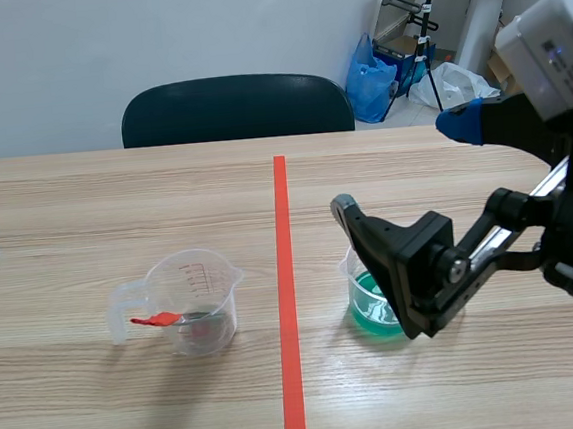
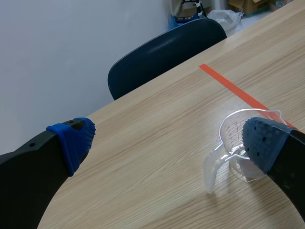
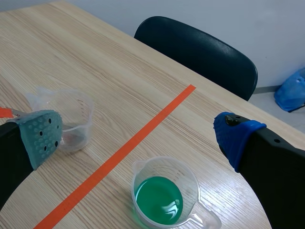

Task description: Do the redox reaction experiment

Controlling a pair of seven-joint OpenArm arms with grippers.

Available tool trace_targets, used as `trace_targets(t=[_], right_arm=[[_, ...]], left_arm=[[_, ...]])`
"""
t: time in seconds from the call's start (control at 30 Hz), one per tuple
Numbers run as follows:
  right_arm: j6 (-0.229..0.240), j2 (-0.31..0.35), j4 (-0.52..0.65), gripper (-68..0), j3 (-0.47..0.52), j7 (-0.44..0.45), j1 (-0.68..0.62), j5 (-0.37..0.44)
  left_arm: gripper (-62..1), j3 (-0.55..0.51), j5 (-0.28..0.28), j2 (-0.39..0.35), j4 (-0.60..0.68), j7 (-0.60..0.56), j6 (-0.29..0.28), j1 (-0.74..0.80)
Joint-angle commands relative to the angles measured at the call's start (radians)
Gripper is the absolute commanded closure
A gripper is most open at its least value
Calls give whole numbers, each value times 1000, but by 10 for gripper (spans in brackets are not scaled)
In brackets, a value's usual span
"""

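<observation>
One green-filled cup, handle seemingly rightward

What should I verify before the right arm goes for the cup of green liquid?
1. Right end effector open, holding nothing: ok.
2. Green-liquid cup upright, no spill seen: ok.
3. That cup lies below the gap between the right arm's fingers: ok.
4. Clear cup upright, across the tape line from the green one: ok.
5. Red item at the clear cup's handle, what it is: cannot tell.
6. Left end effector open, apart from both cups: ok.
</observation>
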Motion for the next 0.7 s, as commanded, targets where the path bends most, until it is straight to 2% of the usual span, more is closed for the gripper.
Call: trace_targets(t=[0.0, 0.6, 0.67], right_arm=[[-4, 5, 5, -679, 6, 19, 14, 8], [-4, 5, 5, -679, 6, 19, 14, 8], [-4, 5, 5, -679, 6, 19, 14, 8]], left_arm=[[-623, -5, -10, 5, 0, -10, 6, 8], [-623, -5, -11, 5, 0, -10, 7, 8], [-623, -5, -17, 5, 0, -10, 21, 8]])
